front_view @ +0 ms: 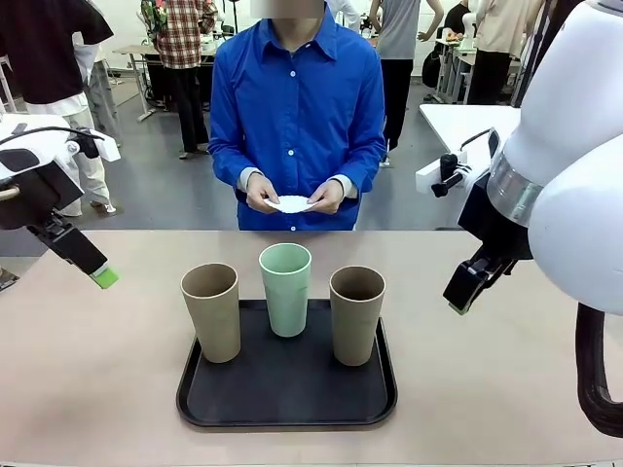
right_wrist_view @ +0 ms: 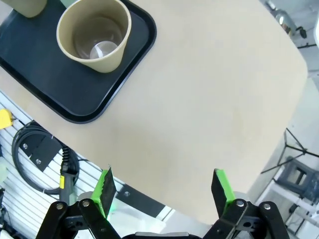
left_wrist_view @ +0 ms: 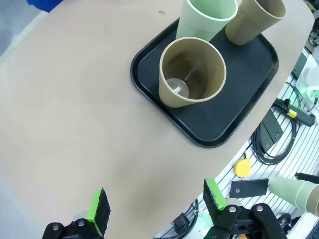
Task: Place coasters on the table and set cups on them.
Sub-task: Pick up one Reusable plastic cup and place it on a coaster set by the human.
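Cups on tray, between left gripper and right gripper | both spread wide, holding nothing | coasters in person's hands, far beyond both

A left tan-brown tapered matte tumbler, a right tan-brown tumbler and a mint-green tumbler, set slightly farther between them, are stood upright on a black tray on the beige tabletop. White lacy paper coasters are held past its far edge.

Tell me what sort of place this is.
Probably a robotics lab or test hall, not a café. A white left arm and right arm flank the table, loose cables hang below its edge, and other people stand among white work tables behind.
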Controlling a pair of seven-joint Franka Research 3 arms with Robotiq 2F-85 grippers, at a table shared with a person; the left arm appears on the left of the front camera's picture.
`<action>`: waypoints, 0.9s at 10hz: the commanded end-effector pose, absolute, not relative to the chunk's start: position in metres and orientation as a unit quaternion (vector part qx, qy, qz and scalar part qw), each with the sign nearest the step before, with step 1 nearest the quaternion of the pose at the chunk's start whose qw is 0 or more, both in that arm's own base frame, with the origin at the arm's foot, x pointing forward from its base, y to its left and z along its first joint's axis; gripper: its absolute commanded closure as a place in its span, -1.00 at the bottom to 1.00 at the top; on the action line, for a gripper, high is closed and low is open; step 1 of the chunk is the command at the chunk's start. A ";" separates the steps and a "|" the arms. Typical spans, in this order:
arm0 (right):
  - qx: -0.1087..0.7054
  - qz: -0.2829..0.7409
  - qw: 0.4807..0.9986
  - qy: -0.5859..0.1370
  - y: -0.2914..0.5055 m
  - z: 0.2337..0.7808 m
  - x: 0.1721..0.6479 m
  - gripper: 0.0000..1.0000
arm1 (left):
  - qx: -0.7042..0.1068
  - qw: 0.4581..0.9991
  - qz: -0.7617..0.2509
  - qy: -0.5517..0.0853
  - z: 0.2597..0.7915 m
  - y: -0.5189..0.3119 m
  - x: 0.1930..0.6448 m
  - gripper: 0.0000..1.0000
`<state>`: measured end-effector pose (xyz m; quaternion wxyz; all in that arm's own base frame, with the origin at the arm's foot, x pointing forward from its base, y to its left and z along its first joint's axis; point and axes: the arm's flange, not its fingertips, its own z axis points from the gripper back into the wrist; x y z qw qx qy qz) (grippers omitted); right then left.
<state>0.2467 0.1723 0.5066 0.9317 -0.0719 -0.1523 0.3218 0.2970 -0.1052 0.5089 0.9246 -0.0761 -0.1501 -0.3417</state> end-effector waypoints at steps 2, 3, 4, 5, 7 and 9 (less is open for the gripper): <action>-0.072 0.322 0.932 -0.152 0.172 0.507 0.247 -1.00 | -0.076 0.925 -0.342 -0.150 0.509 -0.105 0.297 -1.00; 0.032 0.282 0.946 -0.153 0.145 0.508 0.252 -1.00 | -0.167 0.915 -0.334 -0.153 0.509 -0.091 0.301 -1.00; 0.147 0.247 0.946 -0.147 0.114 0.506 0.254 -1.00 | -0.242 0.898 -0.329 -0.161 0.508 -0.078 0.300 -1.00; 0.237 0.195 0.940 -0.149 0.085 0.500 0.254 -1.00 | -0.314 0.882 -0.312 -0.162 0.506 -0.066 0.300 -1.00; 0.374 0.072 0.917 -0.119 0.019 0.466 0.260 -1.00 | -0.441 0.846 -0.262 -0.145 0.487 -0.034 0.316 -1.00; 0.427 0.001 0.899 -0.096 -0.029 0.431 0.270 -1.00 | -0.500 0.835 -0.194 -0.122 0.459 -0.002 0.332 -1.00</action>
